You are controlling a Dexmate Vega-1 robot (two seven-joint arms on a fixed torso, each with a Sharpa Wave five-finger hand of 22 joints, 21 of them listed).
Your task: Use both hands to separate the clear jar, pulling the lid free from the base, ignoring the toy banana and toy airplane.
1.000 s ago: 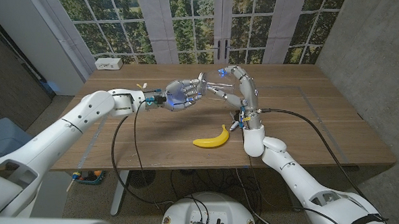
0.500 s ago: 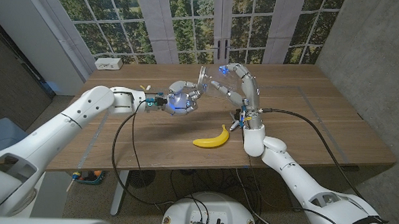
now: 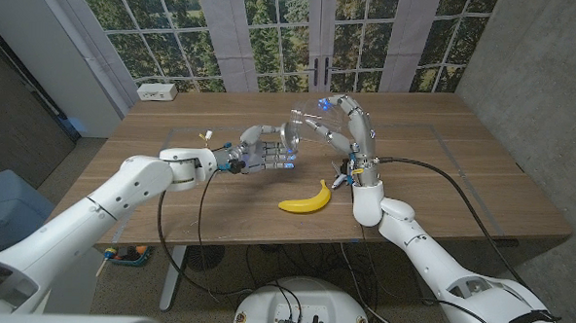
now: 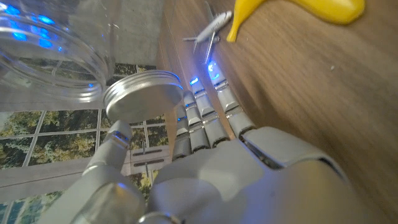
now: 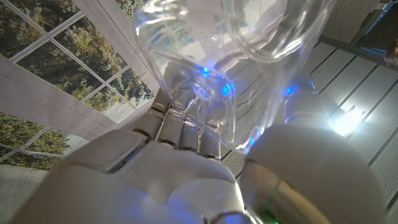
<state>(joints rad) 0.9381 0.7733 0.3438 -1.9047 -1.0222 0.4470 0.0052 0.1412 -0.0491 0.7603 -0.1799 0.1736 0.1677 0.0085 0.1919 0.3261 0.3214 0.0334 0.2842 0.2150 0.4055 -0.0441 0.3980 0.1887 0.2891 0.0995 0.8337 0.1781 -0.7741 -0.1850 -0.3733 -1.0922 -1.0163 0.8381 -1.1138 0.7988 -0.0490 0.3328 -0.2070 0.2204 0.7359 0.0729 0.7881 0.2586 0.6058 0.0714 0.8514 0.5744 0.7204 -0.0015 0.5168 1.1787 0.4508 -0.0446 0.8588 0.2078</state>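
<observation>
In the head view my right hand (image 3: 346,127) holds the clear jar base (image 3: 312,122) up over the middle of the table. The right wrist view shows the base (image 5: 231,59) gripped in that hand (image 5: 180,171). My left hand (image 3: 265,152) is just to its left and pinches the silver lid (image 3: 290,139). Seen from the left wrist, the lid (image 4: 143,94) sits between the fingertips (image 4: 189,102) and thumb, a small gap apart from the jar's open mouth (image 4: 53,59). The left hand (image 4: 205,168) hovers above the wood.
A yellow toy banana (image 3: 305,198) lies near the table's front edge, also seen as banana (image 4: 298,9). The toy airplane (image 3: 343,178) sits under my right forearm, airplane (image 4: 210,30). A white box (image 3: 157,92) stands at the back left.
My left hand has dropped lower and drawn toward me with the lid, which now stands apart from the jar base. The right hand stays in place.
</observation>
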